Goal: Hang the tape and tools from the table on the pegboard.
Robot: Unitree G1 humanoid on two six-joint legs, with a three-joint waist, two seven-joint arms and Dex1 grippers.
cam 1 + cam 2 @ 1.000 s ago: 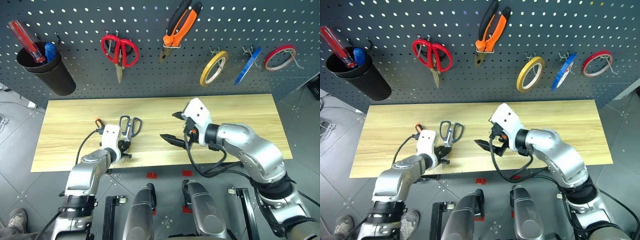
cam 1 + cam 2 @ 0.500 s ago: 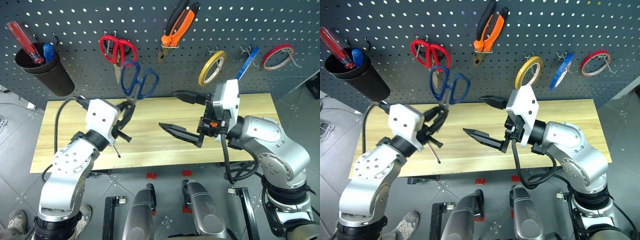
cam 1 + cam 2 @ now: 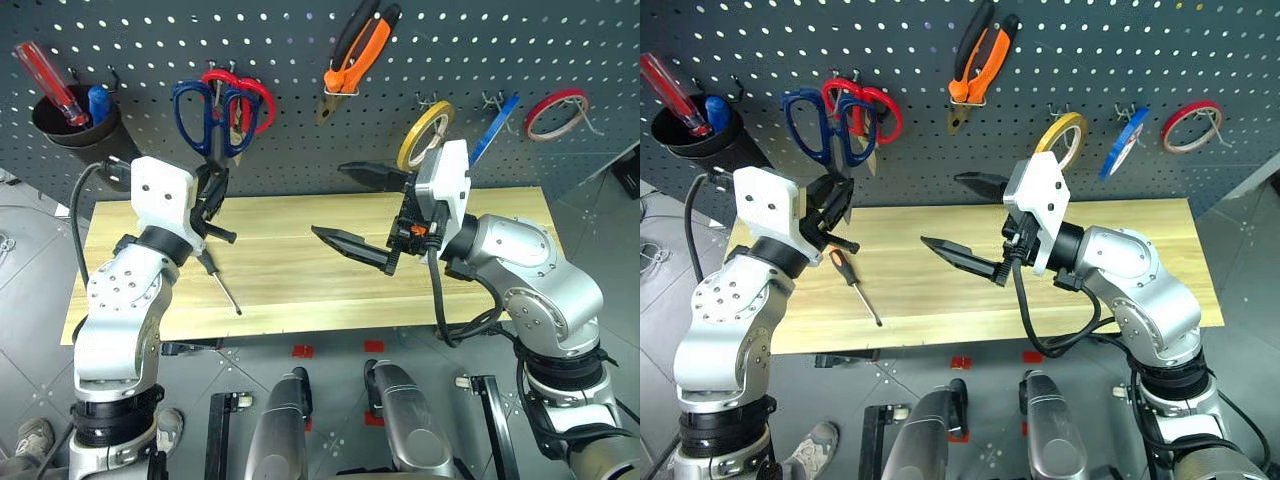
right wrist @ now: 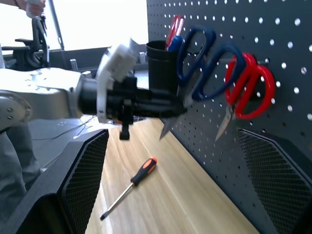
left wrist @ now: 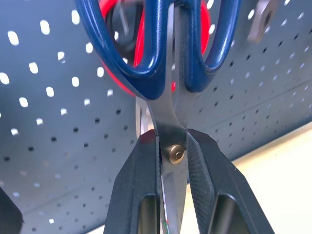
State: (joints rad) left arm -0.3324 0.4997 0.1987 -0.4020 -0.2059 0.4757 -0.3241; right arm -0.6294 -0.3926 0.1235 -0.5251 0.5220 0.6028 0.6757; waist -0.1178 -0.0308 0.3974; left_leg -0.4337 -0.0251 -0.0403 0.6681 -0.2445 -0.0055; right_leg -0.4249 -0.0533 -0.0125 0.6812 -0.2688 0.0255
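Left claw (image 3: 210, 195) clamped on the blue scissors (image 3: 205, 110) at the pivot — I'd slide a handle loop squarely onto the hook holding the red scissors (image 3: 248, 100) — right claw (image 3: 350, 205) wide, empty.

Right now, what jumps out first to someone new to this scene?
The left gripper holds blue-handled scissors up against the dark pegboard, right beside the red-handled scissors already hanging there. The right gripper hangs wide open and empty over the middle of the wooden table. A small orange-and-black screwdriver lies alone on the table's left part.
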